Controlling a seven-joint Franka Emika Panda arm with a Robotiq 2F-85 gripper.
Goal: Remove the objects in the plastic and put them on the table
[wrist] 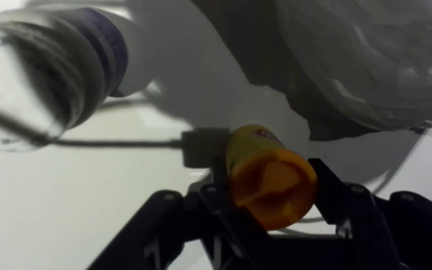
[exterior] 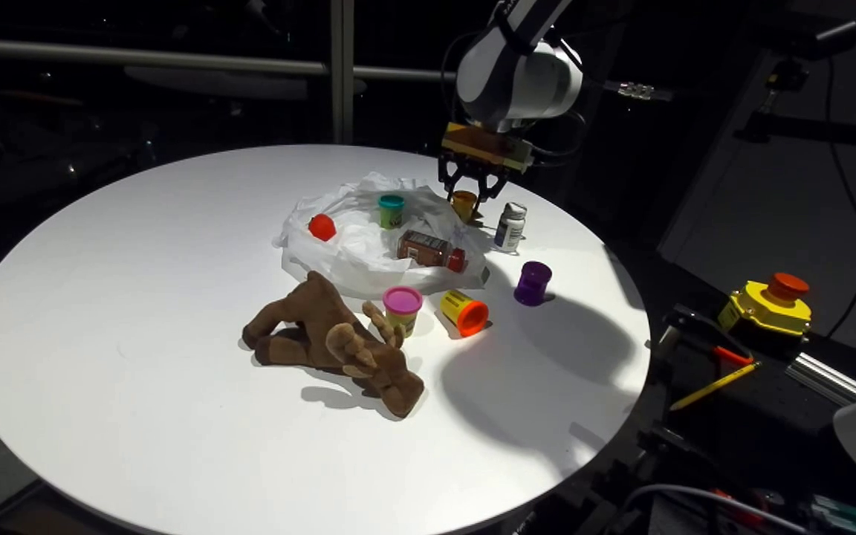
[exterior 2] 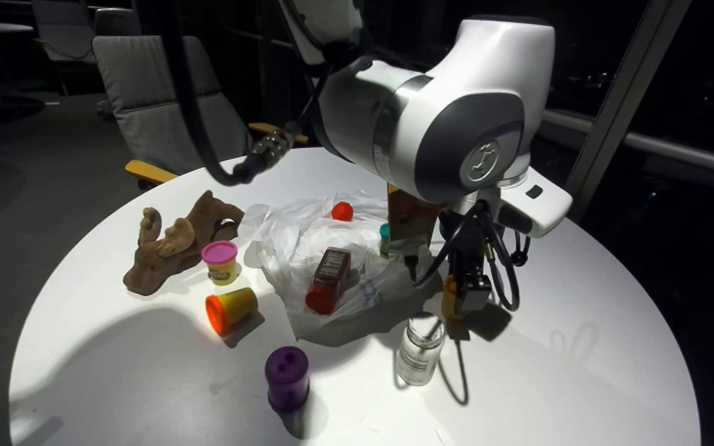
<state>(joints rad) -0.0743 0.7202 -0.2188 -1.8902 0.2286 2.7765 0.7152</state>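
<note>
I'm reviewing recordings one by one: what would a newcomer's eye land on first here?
Probably the brown plush antlered animal, lying on the round white table beside the crumpled whitish plastic bag. Then the round, bright red toy on that bag and, in the wrist view, the black pincer straddling an orange-lidded cylindrical yellow tub.

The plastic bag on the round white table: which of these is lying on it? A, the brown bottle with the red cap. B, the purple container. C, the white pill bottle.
A: in both exterior views the brown bottle with the red cap lies on its side on the spread-out plastic bag, white wrinkled folds around it.
</note>
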